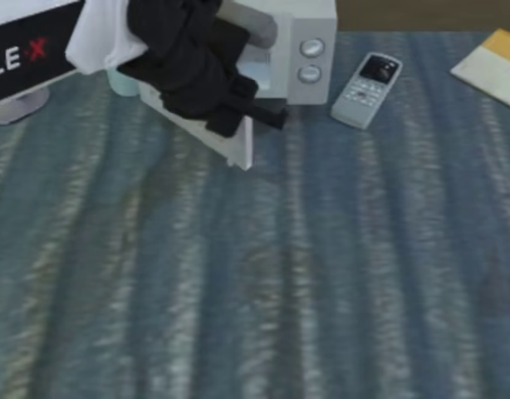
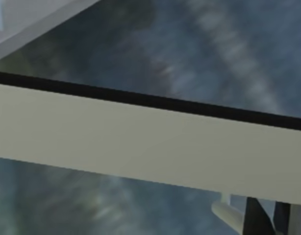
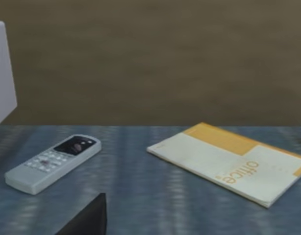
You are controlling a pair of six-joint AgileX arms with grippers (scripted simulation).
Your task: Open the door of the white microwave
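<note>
At eleven o'clock on the table (image 1: 263,291), the left gripper (image 1: 267,115) reaches over the swung-open door (image 1: 238,141) of the white microwave (image 1: 309,50); whether its jaws are clenched I cannot tell; at one o'clock lies a grey remote (image 1: 365,89); at two o'clock, a booklet (image 1: 492,66).

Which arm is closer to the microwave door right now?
Left. The left gripper is right at the swung-out door of the white microwave; the right arm is out of the top view.
</note>
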